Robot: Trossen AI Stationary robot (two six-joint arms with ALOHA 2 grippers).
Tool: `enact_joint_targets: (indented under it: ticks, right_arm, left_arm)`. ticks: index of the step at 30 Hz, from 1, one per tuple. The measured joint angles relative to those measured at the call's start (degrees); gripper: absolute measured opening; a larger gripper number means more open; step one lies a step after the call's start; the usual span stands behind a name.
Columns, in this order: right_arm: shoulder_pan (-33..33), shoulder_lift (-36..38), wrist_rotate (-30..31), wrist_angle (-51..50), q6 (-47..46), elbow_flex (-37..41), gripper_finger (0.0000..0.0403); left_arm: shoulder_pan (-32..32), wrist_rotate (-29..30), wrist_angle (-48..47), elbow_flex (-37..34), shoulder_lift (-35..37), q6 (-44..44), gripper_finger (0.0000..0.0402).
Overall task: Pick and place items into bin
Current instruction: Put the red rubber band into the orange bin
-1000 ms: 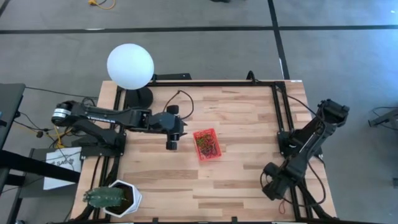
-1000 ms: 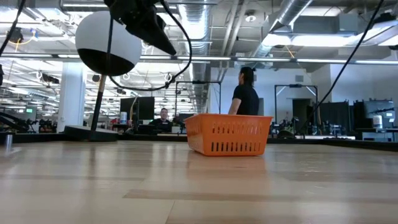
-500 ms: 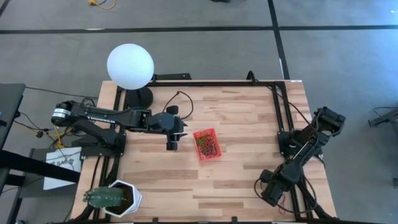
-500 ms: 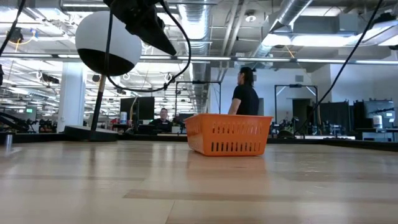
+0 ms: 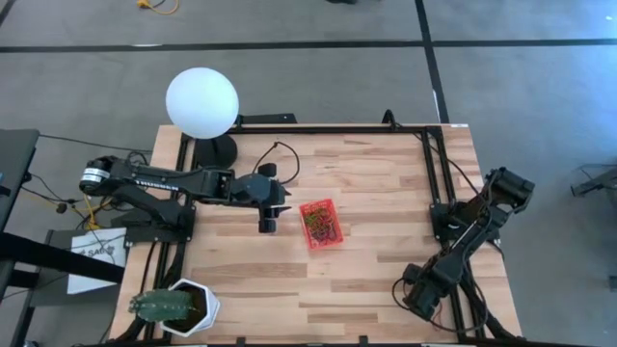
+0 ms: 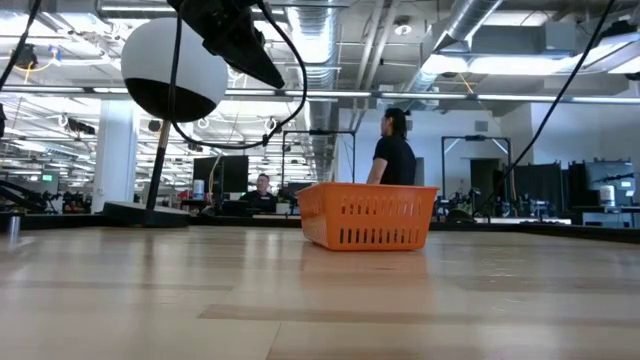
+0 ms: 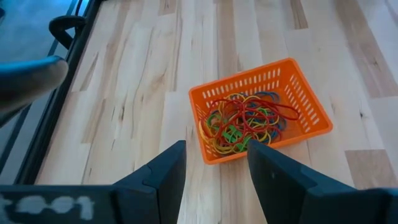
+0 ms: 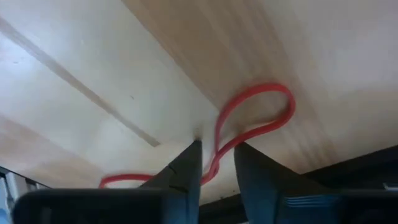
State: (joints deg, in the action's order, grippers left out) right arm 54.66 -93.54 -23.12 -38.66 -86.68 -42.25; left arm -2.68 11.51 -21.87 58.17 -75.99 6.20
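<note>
Right wrist view: right pincer down on the tabletop, fingers narrowly apart astride a red band, not yet clamped. Next: squeeze, lift, carry to basket. Left pincer hovers open beside it.

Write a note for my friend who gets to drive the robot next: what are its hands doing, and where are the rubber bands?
Left gripper: open, empty, hanging beside the red bin.
Right gripper: low at the table's near right edge, fingers around a red rubber band, grip not confirmed.
Done: a tangle of rubber bands already lies in the bin.
Left: lift that red band, carry it to the bin, drop it in.
</note>
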Motion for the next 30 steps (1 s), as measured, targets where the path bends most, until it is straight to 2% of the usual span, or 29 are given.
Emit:
enact_joint_targets:
  ticks: [7, 11, 13, 18, 23, 25, 27, 30]
  right_arm:
    - [-1.1, 4.7, 0.5, -1.6, 0.2, 0.5, 0.0008]
    - [-1.2, 10.2, 0.6, -7.0, 0.2, -1.0, 0.0009]
    - [-1.2, 13.7, 3.3, -10.7, 1.1, -2.9, 0.0004]
    - [-2.6, 21.8, 20.0, -18.0, 6.3, -7.0, 0.0003]
    - [-7.5, 26.2, 49.2, -18.6, 22.0, -8.0, 0.0002]
    - [-10.5, 26.5, 59.4, -16.9, 24.7, -8.1, 0.0001]
    - [-14.3, 26.1, 64.9, -13.3, 27.9, -8.1, 0.0001]
    - [-19.5, 24.4, 68.8, -5.4, 37.4, -8.1, 0.0001]
  left_arm:
    - [0.0, -0.3, 0.0, 0.0, 0.0, 1.0, 0.0163]
    - [0.0, -0.3, 0.0, 0.0, 0.0, 1.3, 0.0163]
    - [0.0, -0.3, 0.0, 0.0, 0.0, 1.0, 0.0163]
    - [0.0, -0.2, 0.0, 0.0, 0.0, 1.1, 0.0163]
    - [0.0, -0.2, 0.0, 0.0, 0.0, 1.4, 0.0163]
    - [0.0, -0.2, 0.0, 0.0, 0.0, 0.8, 0.0163]
    - [0.0, -0.2, 0.0, 0.0, 0.0, 0.4, 0.0163]
    - [0.0, -0.2, 0.0, 0.0, 0.0, 0.5, 0.0163]
